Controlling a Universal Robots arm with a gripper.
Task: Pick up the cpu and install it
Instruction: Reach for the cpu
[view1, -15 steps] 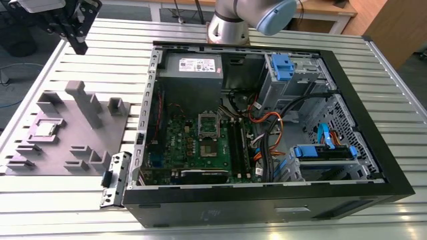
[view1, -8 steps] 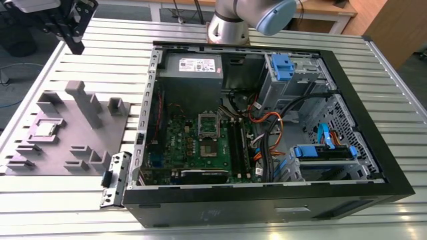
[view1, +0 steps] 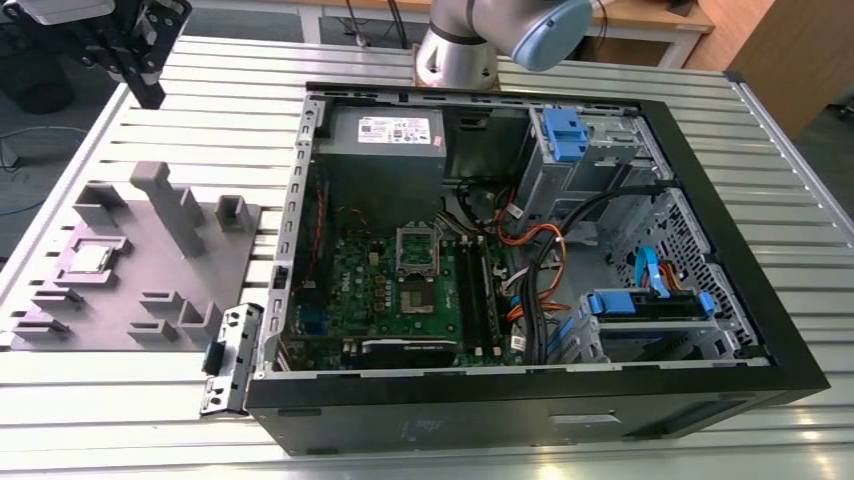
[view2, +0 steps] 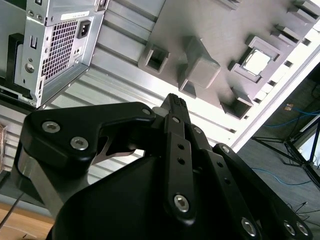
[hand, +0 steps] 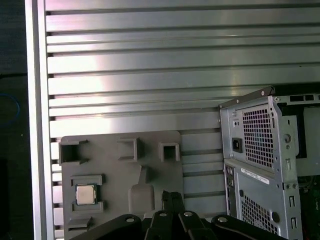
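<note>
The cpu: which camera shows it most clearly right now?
The first wrist view: the cpu sits square-on in its pocket of the grey tray. The second wrist view shows the cpu slanted and glare-washed; the exterior view, small at its left.

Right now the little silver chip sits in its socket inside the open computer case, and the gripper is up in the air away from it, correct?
Not quite. The cpu lies in a pocket of the grey tray beside the open computer case, not in the socket, as the exterior view shows. The gripper is indeed up in the air away from it.
</note>
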